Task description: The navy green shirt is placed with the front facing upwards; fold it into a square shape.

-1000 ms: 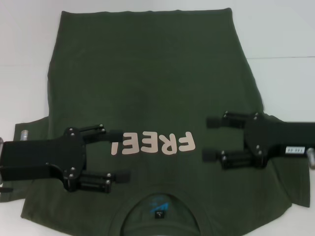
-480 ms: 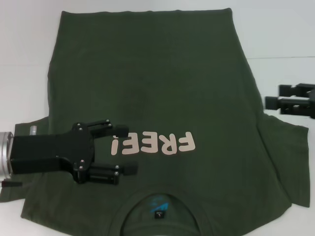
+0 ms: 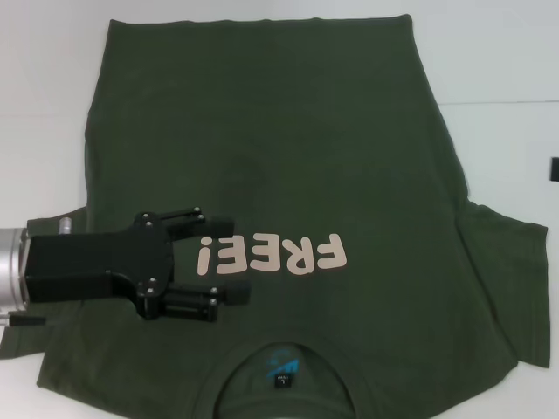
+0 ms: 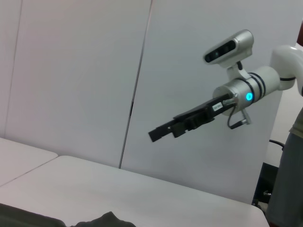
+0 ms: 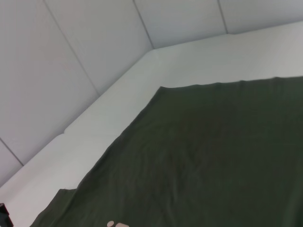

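**Hovering left gripper over the chest print, shirt spread flat**

Reading my head view, the left gripper [image 3: 229, 257] has its two black fingers spread wide with nothing between them, tips beside the last letter of the pale "FREE" print [image 3: 271, 254]. Its black body and silver wrist reach in from the worktop's left edge, over the shirt's left sleeve.

My right gripper [image 4: 158, 134] shows in the left wrist view, raised well off the worktop against the wall panels; I cannot tell how its fingers stand. In the head view only a dark sliver sits at the right edge.

The navy green shirt [image 3: 271, 140] lies face up across the white worktop [image 3: 498, 61], collar with blue label [image 3: 281, 364] toward the near edge, hem toward the far edge, right sleeve fanned toward the right edge.
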Robot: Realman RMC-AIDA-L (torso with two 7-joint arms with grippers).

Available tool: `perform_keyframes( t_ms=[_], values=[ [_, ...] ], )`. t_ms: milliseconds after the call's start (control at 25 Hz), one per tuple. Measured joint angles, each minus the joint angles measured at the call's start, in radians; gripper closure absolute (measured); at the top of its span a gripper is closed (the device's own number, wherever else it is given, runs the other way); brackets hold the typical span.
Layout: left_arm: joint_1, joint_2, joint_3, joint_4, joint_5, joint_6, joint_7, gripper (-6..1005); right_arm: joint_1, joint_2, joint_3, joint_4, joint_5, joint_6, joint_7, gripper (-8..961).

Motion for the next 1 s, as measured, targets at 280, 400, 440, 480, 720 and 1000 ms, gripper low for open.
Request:
perform_keyframes(
  t_ms=[280,400,440,480,720,1000],
  values=[
    [-0.004,0.0,0.001,-0.004,0.002,-0.012,-0.003,74,-0.003,-0.007,0.077,-0.043,-0.147,-0.093,0.114,34],
    [-0.004,0.001,0.002,-0.004,0.002,-0.014,-0.003,74,-0.004,-0.007,0.083,-0.039,-0.213,-0.121,0.162,33],
    [-0.004,0.001,0.003,-0.004,0.002,-0.014,-0.003,74,-0.004,-0.007,0.083,-0.038,-0.238,-0.125,0.174,33],
    [-0.005,0.001,0.005,-0.004,0.002,-0.016,-0.003,74,-0.002,-0.007,0.083,-0.037,-0.266,-0.131,0.185,33],
    [-0.005,0.0,0.025,-0.005,0.002,-0.037,-0.001,75,0.022,-0.014,0.076,-0.014,-0.419,-0.136,0.236,35],
    [-0.004,-0.001,0.055,-0.005,0.002,-0.045,-0.003,76,0.054,-0.04,0.084,0.078,-0.485,-0.126,0.266,38]
  ],
)
